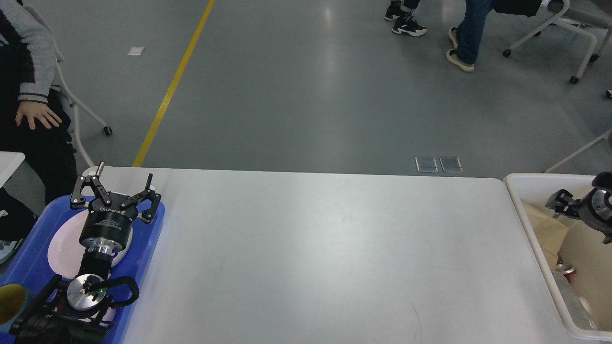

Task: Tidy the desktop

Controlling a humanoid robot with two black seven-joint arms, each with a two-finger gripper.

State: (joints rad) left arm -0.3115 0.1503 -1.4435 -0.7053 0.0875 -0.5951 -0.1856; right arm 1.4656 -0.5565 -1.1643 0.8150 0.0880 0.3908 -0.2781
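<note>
Hovering over tray [28, 248] — left claw [123, 177], splayed

Our left gripper [123, 177] hangs with fingers spread over the white plate [64, 248] in the blue tray [143, 248] at the desktop [334, 253]'s left end. Our right gripper [557, 199] sits over the cream bin [526, 224], its fingers too dark to tell apart.

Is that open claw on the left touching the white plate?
Cannot tell. In the head view the left gripper hangs open over the white plate, but from above no contact or gap shows.
</note>
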